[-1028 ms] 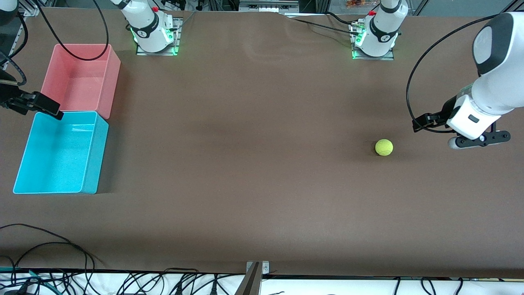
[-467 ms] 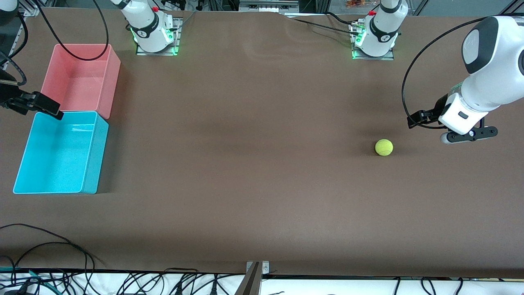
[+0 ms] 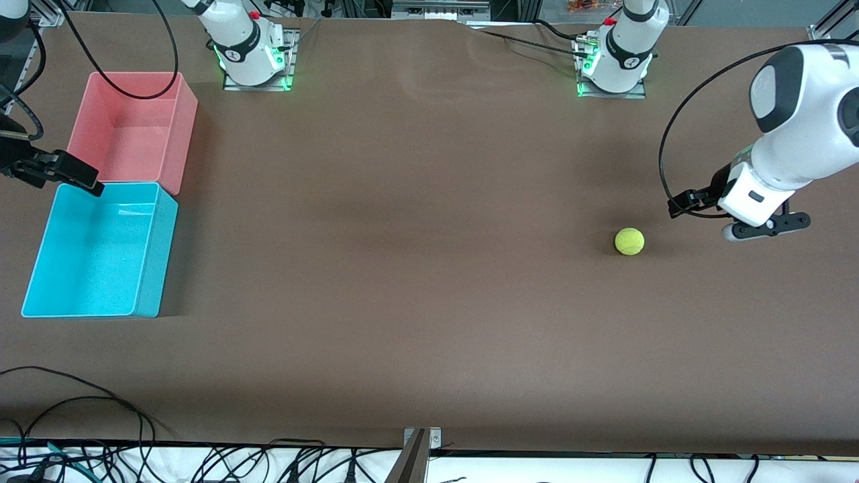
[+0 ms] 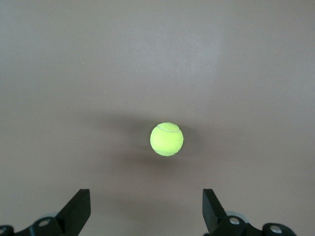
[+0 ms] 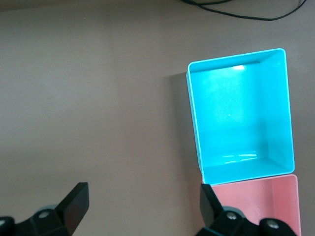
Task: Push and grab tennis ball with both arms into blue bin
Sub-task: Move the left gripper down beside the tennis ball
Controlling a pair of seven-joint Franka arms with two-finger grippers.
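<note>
Yellow-green tennis ball (image 3: 629, 241) rests on the brown counter (image 3: 416, 282). Left gripper (image 3: 762, 231), jaws wide, hovers at its 3 o'clock. Right gripper (image 5: 142, 209), jaws wide, waits over the counter beside the blue bin (image 3: 40, 265).

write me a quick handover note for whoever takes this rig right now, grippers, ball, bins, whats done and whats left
Left gripper: open, empty, high over the table at the left arm's end, lined up on the tennis ball but not touching it.
Right gripper: open, empty, waiting up in the air by the blue bin.
Ball: on the bare table, near the left arm's end.
Blue bin: empty, at the right arm's end, with the pink bin right beside it, farther from the front camera.
Done: approach only.
Left: push the ball across, grab it, drop it in the blue bin.
</note>
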